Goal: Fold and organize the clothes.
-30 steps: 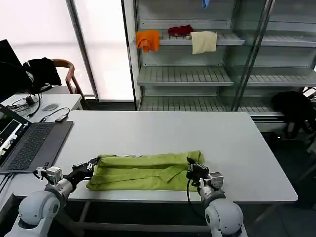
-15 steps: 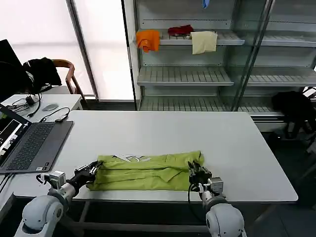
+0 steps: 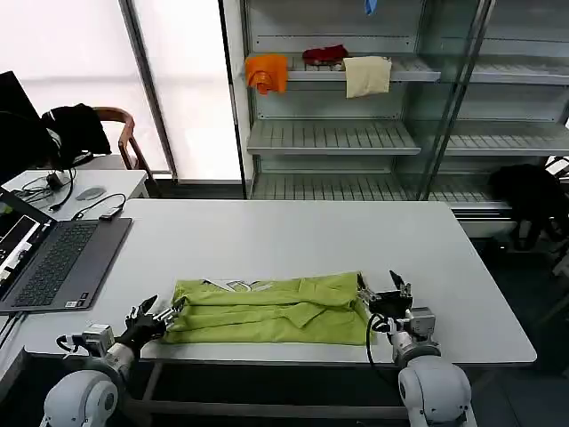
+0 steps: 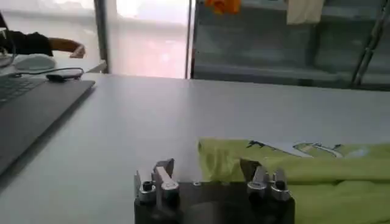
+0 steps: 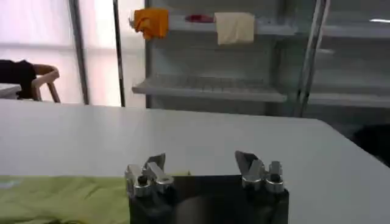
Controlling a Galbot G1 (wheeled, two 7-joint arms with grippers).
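The T-shirt [image 3: 271, 309] lies lengthwise across the lower centre of the frame — left end effector [image 3: 145, 318] and right end effector [image 3: 392, 296], both wide and empty, flank its 2 ends.

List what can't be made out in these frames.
- T-shirt: white lettering in the head view is too small to read and partly folded under; cut off at the edge in the left wrist view.
- T-shirt underside and inner folds: hidden by its top layer.
- Left gripper and right gripper are open, off the cloth.
- Table near edge: hidden by the arms.
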